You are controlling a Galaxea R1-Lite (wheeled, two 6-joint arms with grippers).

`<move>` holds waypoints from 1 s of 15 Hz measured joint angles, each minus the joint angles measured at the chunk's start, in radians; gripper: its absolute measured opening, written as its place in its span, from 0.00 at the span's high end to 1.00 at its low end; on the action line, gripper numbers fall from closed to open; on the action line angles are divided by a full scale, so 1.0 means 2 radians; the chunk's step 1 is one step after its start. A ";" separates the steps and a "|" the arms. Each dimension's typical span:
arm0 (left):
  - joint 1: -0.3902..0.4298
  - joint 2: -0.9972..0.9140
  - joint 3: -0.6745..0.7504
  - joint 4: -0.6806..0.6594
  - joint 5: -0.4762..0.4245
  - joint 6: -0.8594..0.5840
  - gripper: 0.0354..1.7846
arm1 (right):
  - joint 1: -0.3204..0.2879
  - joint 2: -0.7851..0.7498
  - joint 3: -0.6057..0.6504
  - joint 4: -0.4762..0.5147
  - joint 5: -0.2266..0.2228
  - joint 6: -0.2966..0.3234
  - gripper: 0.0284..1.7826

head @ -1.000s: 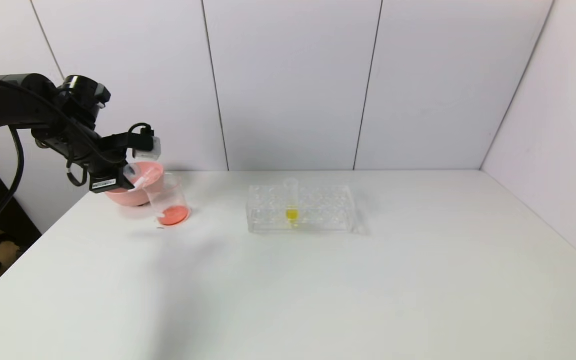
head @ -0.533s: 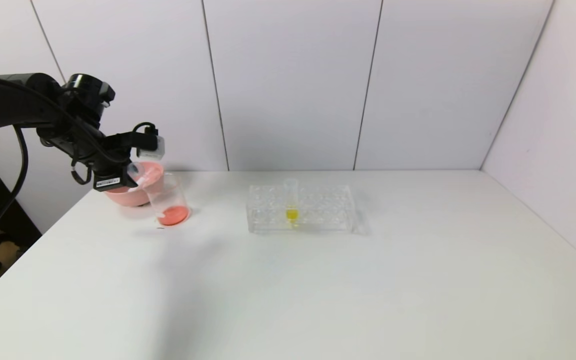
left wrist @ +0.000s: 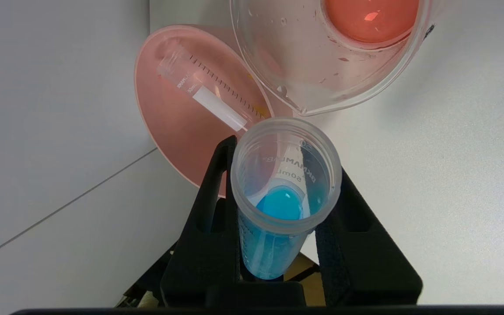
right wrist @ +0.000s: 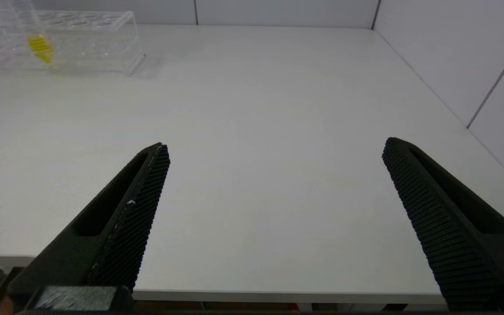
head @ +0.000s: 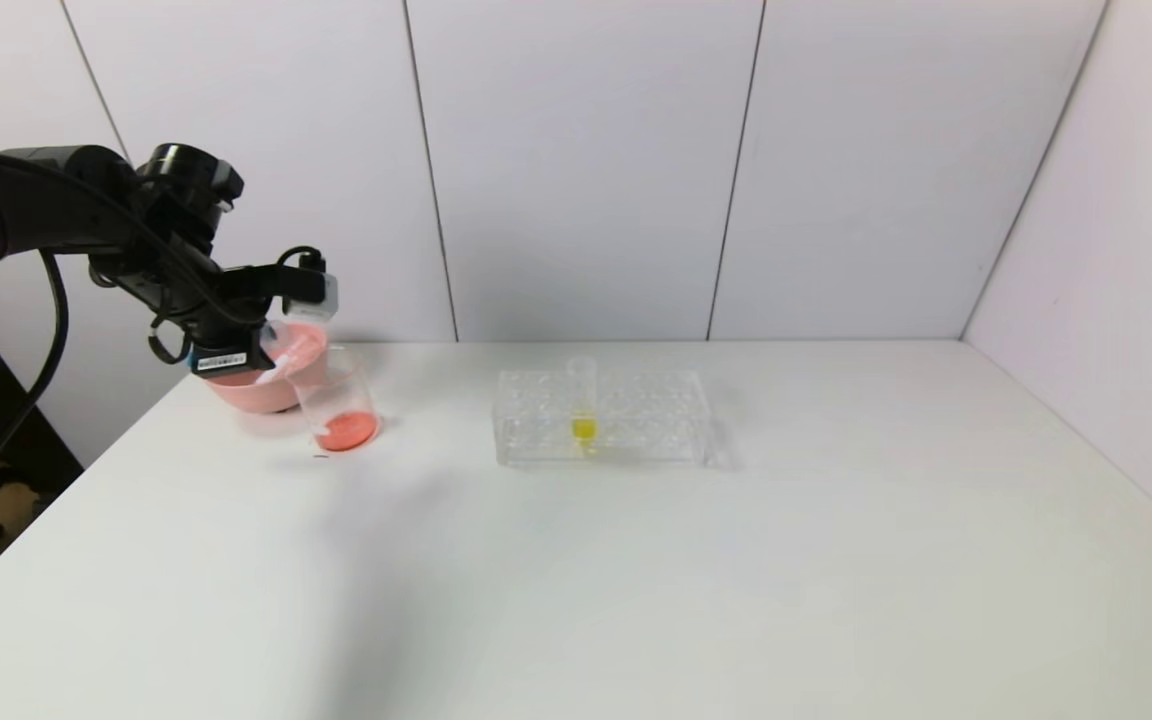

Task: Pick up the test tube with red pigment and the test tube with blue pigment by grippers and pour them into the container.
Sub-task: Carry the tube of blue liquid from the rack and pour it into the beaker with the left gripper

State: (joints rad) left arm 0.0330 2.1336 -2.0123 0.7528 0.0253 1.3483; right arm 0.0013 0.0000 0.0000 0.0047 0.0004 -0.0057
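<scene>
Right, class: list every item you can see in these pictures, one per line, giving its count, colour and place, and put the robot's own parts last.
Test tube with blue pigment: one, clear with blue liquid, held in the left gripper near the beaker's lip.
Beaker: one, clear with orange-red liquid at the bottom, on the table's far left, next to the bowl.
Bowl: one, pink, behind the beaker.
Empty tube: one, clear, lying in the bowl.
Tube rack: one, clear, mid-table.
Tube with yellow liquid: one, standing in the rack.
Table: one, white.
Left gripper: black, shut on the blue tube.
Right gripper: black, open, over the table's near edge.
</scene>
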 joint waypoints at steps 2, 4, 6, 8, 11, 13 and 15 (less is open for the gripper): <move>-0.002 0.003 0.000 -0.002 0.008 0.000 0.73 | 0.000 0.000 0.000 0.000 0.000 0.000 0.00; -0.003 0.003 0.000 -0.003 0.019 0.000 0.73 | 0.000 0.000 0.000 0.000 0.000 0.000 0.00; -0.004 0.004 0.000 -0.003 0.019 0.000 0.73 | 0.000 0.000 0.000 0.000 0.000 0.000 0.00; -0.004 0.004 0.000 -0.003 0.019 0.000 0.73 | 0.000 0.000 0.000 0.000 0.000 0.000 0.00; -0.004 0.003 0.000 -0.002 0.019 0.001 0.73 | 0.000 0.000 0.000 0.000 0.000 0.000 0.00; -0.004 0.003 0.000 -0.002 0.019 0.001 0.73 | 0.000 0.000 0.000 0.000 0.000 0.000 0.00; -0.004 0.003 0.000 -0.002 0.019 0.001 0.73 | 0.000 0.000 0.000 0.000 0.000 0.000 0.00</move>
State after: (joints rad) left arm 0.0240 2.1398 -2.0119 0.7489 0.0638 1.3498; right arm 0.0013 0.0000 0.0000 0.0047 0.0004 -0.0057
